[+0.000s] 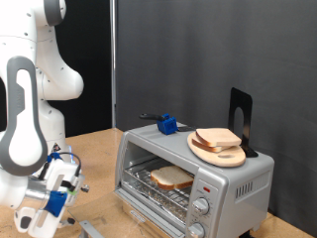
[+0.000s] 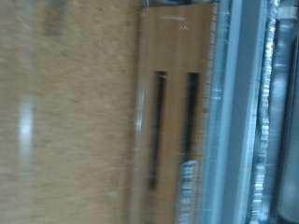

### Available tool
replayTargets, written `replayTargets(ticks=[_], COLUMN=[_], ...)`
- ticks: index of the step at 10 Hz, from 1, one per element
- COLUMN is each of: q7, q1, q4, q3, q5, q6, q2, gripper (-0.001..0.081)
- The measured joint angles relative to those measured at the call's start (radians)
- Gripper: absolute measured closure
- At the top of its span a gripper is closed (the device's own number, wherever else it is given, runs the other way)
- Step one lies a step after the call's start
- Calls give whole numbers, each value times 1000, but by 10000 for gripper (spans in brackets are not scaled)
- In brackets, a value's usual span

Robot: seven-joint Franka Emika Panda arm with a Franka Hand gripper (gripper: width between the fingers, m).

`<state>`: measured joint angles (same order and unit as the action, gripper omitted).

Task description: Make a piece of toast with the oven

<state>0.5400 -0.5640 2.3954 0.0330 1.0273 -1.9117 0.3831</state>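
Silver boxy toaster oven [image 1: 193, 177] holds one pale, brown-crusted piece of toast [image 1: 170, 178] on its wire rack; no writing can be read. More slices are stacked on a round wooden plate [image 1: 219, 149] on top, beside a blue object [image 1: 167, 124]. The white-and-blue gripper [image 1: 54, 193] hangs at the exterior view's lower left, well apart, its fingers' state not discernible.

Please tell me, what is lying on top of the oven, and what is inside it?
On top of the oven sits a round wooden plate carrying bread slices, plus a blue object. Inside, one piece of toast lies on the rack. The oven's far interior is hidden.

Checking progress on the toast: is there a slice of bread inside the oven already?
Yes, a slice of bread lies on the rack inside the silver oven in the exterior view.
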Motion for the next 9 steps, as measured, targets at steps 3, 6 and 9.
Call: replayTargets(ticks=[3,6,9], q7=[0,-1,-51], q1=[-25,-65,-56], q4=[3,13,51], q3=[5,2,22], q5=[8,60,111], q6=[184,333,347], q2=[-60,-132,-225], gripper=[-2,-2,-2])
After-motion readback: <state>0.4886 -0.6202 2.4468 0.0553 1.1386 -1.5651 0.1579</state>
